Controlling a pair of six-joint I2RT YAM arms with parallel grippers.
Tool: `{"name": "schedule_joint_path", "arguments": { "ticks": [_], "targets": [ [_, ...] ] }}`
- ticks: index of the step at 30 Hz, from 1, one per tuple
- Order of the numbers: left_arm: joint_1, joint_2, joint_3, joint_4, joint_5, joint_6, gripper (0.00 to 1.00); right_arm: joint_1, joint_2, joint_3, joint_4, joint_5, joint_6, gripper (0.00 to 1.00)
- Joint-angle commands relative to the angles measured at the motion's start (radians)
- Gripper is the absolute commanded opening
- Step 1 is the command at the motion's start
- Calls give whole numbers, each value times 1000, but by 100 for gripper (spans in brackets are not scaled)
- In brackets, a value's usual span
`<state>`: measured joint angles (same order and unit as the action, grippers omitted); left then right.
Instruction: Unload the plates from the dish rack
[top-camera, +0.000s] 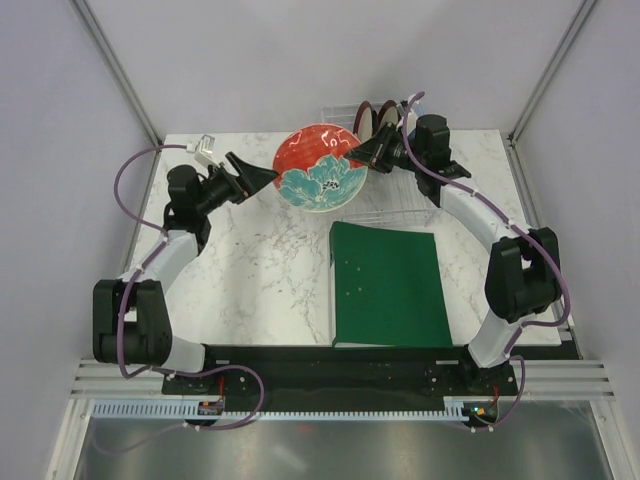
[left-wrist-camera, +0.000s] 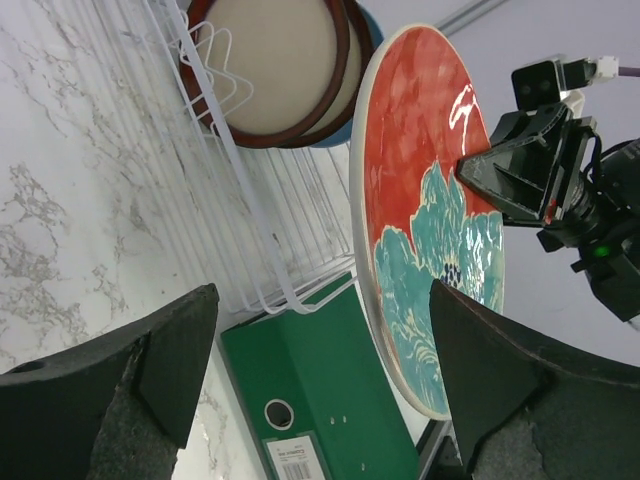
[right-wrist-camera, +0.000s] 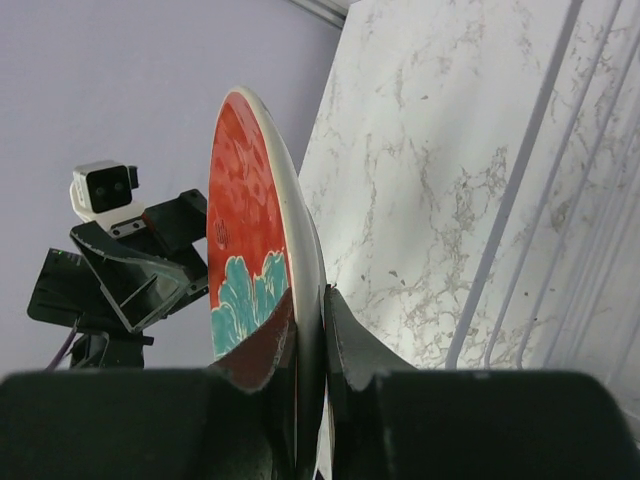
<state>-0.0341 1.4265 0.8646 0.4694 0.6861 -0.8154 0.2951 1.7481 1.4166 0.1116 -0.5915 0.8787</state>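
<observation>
Nearest the arms, by the table's (top-camera: 250, 270) front right edge, there's a flat green folder (top-camera: 388, 285), spine label (left-wrist-camera: 296, 455) too small to read. Past it, over the table's middle, the right gripper (top-camera: 358, 155) pinches the rim of the round red plate with the teal flower (top-camera: 320, 172). The left gripper (top-camera: 262, 177) gapes wide beside the opposite rim. I'd get those jaws squarely over the rim and closed before the right lets go. Far edge: the clear rack (top-camera: 400, 205) holds two cream, dark-red-rimmed plates (left-wrist-camera: 280, 60).
</observation>
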Motion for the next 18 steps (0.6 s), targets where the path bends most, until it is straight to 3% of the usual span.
{"name": "schedule_joint_path", "arguments": {
  "ticks": [1,8,10,12,13,14,15,16,18],
  "targets": [
    [3,34,-6,162,46,-102,91,30,-90,-4,260,-77,120,2],
    [-6,55,19,199,50,-122,82,79,-73,-11,280,-70,123,2],
    [-13,63,28,202,55,-119,71,90,-67,-10,286,-68,124,2],
    [-18,68,30,204,59,-114,50,93,-64,-8,287,-64,123,2],
    [-16,68,25,204,59,-108,38,93,-62,-8,287,-64,123,2],
    [-16,66,24,193,62,-105,17,93,-64,-8,287,-62,121,2],
    [-18,69,27,170,66,-85,8,92,-62,-5,284,-60,115,2],
    [-18,72,48,140,72,-73,2,93,-62,-4,274,-60,111,3],
    [-20,77,65,59,72,-44,2,93,-61,7,263,-60,102,4]
  ]
}}
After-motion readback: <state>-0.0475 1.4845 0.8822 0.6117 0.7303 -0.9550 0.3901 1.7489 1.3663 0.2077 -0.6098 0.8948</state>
